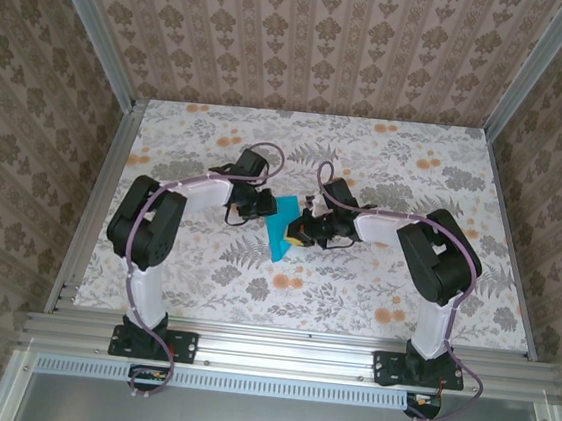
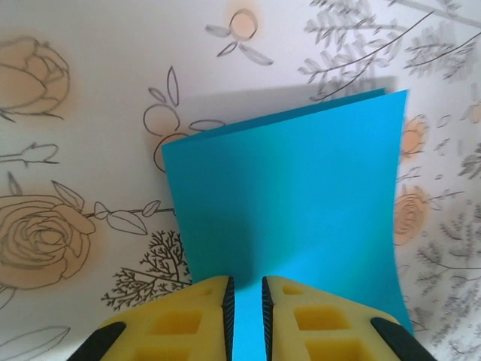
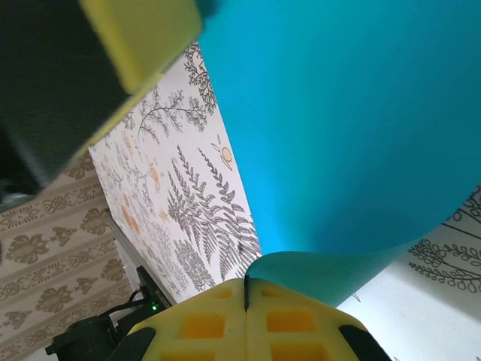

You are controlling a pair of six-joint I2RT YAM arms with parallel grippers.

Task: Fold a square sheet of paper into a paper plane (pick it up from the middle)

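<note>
Right gripper (image 3: 246, 284) up close, jaws shut tight on a curled edge of the teal sheet of paper (image 3: 338, 113). The left gripper (image 2: 246, 289) stands barely ajar around the opposite edge, above the middle of the table (image 1: 372, 301). One sheet, doubled over, and two grippers: it looks feather-light, floppy and quick to crease, so I'd grip near the fold, not a loose corner.

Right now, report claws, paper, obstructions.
Right claw shut on paper edge. Left claw narrow gap over paper, grip unclear. Paper folded over between claws. No obstruction seen.
</note>
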